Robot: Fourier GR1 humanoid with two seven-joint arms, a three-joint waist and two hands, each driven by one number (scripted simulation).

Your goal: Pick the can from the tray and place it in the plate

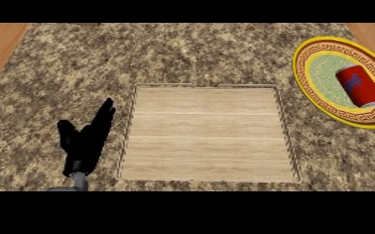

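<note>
- Counting up: one red can [356,86], one round plate [316,93] with a yellow rim, one pale wooden tray [209,134], one black left hand [86,141] (low at the view's left, just beside the tray's left edge).
- Sitting on the plate at the view's right edge: the can, partly cut off by the frame.
- Underneath everything: a speckled stone counter [147,54], with the tray in the middle, between hand and plate.
- Pointing up the view: fingers [106,114] straight and close together, thumb set apart, clasping nothing.
- Lying well apart from the fingers: the can, across the tray's full width, up and to the right.
</note>
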